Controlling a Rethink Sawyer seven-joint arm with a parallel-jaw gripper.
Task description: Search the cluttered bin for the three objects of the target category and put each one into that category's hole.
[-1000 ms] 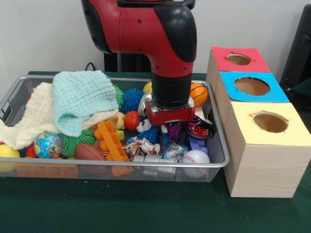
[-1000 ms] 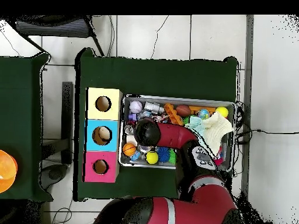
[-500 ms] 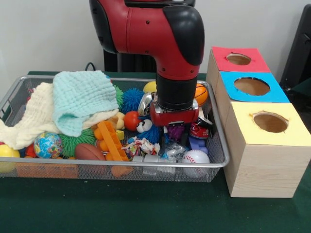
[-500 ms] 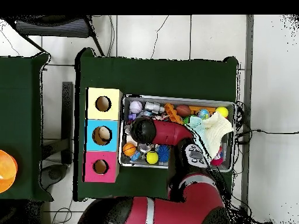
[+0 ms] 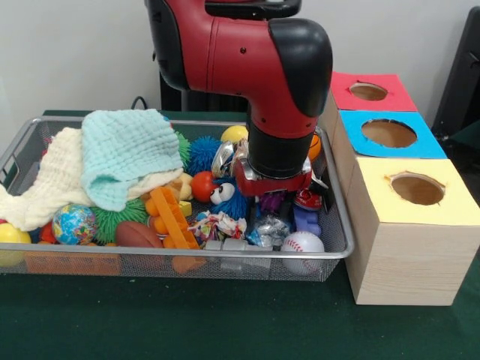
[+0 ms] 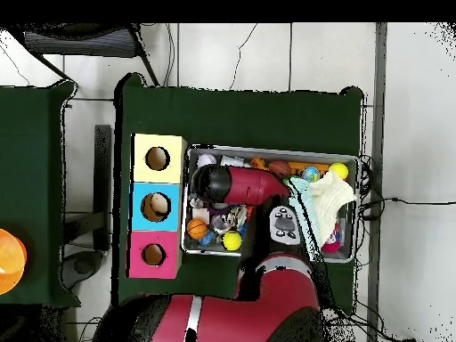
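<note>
Bin search, arm low at right end

Wire bin packed with toys beside a three-hole box. Gripper sits down among a purple toy, a baseball and a crumpled wrapper; the wrist blocks its jaws, can't tell their state. Towels cover the left clutter. Target category unclear.

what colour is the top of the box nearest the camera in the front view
Yellow: the nearest box top is yellow around its round hole, clearest in the front view.

Red arm reaches over the cluttered bin
</note>
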